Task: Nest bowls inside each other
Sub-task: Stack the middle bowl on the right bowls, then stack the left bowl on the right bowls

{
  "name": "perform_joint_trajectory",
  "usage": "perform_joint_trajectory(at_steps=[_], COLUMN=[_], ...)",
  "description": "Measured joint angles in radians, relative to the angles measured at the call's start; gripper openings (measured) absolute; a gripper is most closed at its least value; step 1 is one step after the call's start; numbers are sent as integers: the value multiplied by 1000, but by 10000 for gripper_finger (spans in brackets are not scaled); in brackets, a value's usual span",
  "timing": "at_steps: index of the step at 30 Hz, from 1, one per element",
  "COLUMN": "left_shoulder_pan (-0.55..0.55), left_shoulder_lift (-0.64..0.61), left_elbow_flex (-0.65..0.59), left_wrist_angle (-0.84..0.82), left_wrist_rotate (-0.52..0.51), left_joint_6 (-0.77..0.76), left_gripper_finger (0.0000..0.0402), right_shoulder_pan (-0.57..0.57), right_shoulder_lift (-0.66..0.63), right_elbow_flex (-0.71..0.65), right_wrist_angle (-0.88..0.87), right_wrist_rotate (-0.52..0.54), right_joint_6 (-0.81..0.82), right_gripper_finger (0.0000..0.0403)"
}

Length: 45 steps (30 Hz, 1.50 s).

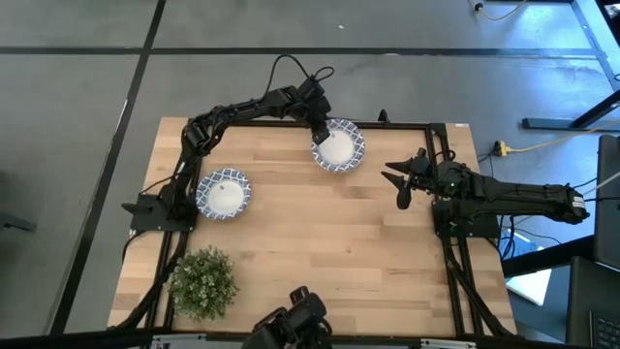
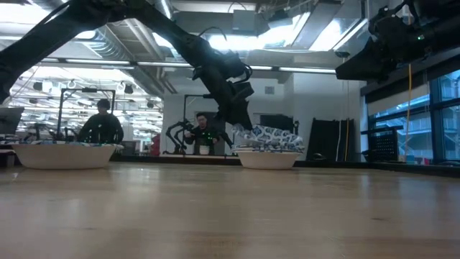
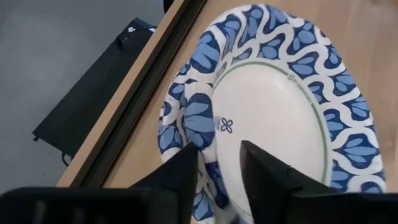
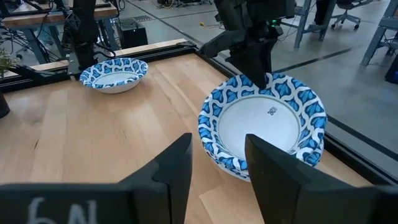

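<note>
A blue-and-white patterned bowl [image 1: 338,148] sits by the table's far edge. In the left wrist view a second rim [image 3: 177,134] shows just outside it, so it looks like nested bowls, the upper one slightly askew [image 2: 267,137]. My left gripper [image 3: 219,155] stands over its far-left rim, open, one finger inside the bowl and one outside. Another bowl [image 1: 224,193] rests on the table at the left. My right gripper [image 1: 402,184] hovers open at the table's right side, with nothing between its fingers. My left gripper comes slanting down from the far left and straddles the top bowl's rim [image 3: 208,168], with a gap showing between the fingers and the rim. Whether either finger touches the bowl, I cannot tell. The bowl rests on the one under it.
A green leafy plant [image 1: 203,281] stands at the near left. A black frame rail [image 1: 407,124] runs along the far edge beside the nested bowls. Bare wood [image 1: 320,242] lies across the middle. In the low view, people sit in the room behind the table.
</note>
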Motion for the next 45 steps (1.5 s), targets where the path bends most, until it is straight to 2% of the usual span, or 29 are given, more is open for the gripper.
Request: perform_joint_trajectory(at_steps=[8, 13, 18, 21, 30, 33, 37, 42, 45], left_shoulder_pan=[0, -9, -11, -10, -13, -22, -46, -46, -41], left_shoulder_lift=[0, -1, -12, -12, -11, -11, -24, -76, -117], left_elbow_flex=[0, 0, 0, 0, 0, 0, 0, 0, -2], left_wrist_angle=[0, 27, 133, 141, 8, -25, -76, -148, -167], left_wrist_rotate=[2, -30, -24, -24, -18, 20, 20, 30, 74], left_joint_6=[0, 6, -6, -24, -20, 40, 108, 122, 118], left_gripper_finger=[152, 155, 155, 155, 155, 155, 155, 155, 155], right_shoulder_pan=[0, 0, 0, 0, 0, 0, 0, 0, 0], right_shoulder_lift=[0, 0, 0, 0, 0, 0, 0, 0, 0], right_elbow_flex=[0, 0, 0, 0, 0, 0, 0, 0, 0], right_wrist_angle=[0, 0, -7, -17, -22, -22, -22, -23, -23], right_wrist_rotate=[0, 0, 0, 0, 0, 0, 0, 0, 0], right_joint_6=[-4, -4, -4, -2, -16, -23, -22, -21, -20], right_gripper_finger=[149, 149, 149, 149, 149, 149, 149, 149, 149])
